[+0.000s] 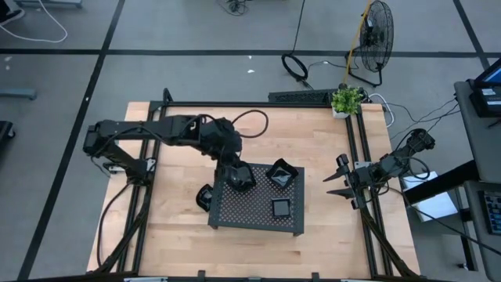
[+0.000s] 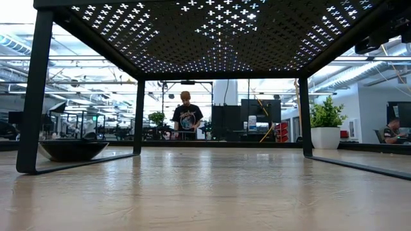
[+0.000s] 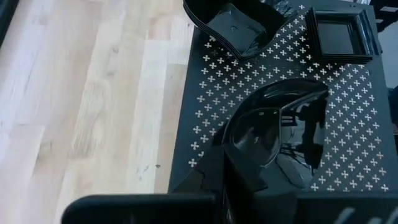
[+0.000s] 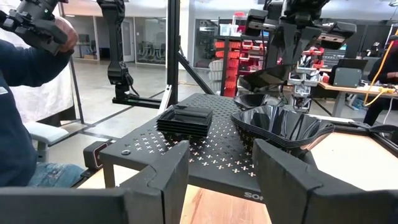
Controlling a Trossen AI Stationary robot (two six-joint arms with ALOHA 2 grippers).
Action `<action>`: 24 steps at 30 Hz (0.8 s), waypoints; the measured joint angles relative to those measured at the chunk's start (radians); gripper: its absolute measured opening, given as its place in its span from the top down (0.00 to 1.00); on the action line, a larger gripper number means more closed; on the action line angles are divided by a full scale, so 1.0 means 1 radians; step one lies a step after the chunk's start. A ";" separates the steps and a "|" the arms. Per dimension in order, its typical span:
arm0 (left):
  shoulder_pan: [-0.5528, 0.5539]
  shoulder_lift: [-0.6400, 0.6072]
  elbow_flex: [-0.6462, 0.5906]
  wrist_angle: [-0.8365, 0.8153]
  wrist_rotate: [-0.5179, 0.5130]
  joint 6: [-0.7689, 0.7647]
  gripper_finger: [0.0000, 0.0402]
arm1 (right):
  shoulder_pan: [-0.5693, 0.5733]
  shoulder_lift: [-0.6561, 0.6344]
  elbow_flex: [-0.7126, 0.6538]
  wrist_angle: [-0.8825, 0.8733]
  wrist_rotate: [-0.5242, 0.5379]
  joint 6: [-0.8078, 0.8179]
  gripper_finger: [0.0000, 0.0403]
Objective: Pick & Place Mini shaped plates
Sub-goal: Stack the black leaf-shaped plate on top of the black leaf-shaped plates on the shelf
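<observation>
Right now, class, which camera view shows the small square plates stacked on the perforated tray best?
The right wrist view: the square plates show as a stack, side-on. The left wrist view shows the top plate and the layered rims beneath, and the high view shows only the top plate from above. The low view sees the perforated tray only from below.

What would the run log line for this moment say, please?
left gripper: shut on round dish, over perforated tray | right gripper: open, waiting at table's right edge | square dishes on tray
</observation>
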 joint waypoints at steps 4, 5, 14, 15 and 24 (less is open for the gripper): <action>-0.002 0.000 -0.002 0.002 0.000 -0.005 0.97 | 0.000 0.000 0.000 0.000 0.000 0.000 0.59; -0.003 0.000 -0.007 0.002 0.000 -0.008 0.97 | 0.000 0.000 0.000 0.000 0.000 0.000 0.59; -0.003 0.000 -0.036 -0.001 -0.002 -0.076 0.96 | 0.000 0.000 0.000 0.000 0.000 0.000 0.59; -0.003 0.000 -0.035 0.000 -0.002 -0.076 0.94 | 0.000 0.000 0.000 0.000 0.000 0.000 0.59; -0.003 0.000 -0.036 -0.002 -0.002 -0.075 0.91 | 0.000 0.000 0.000 0.000 0.000 0.000 0.59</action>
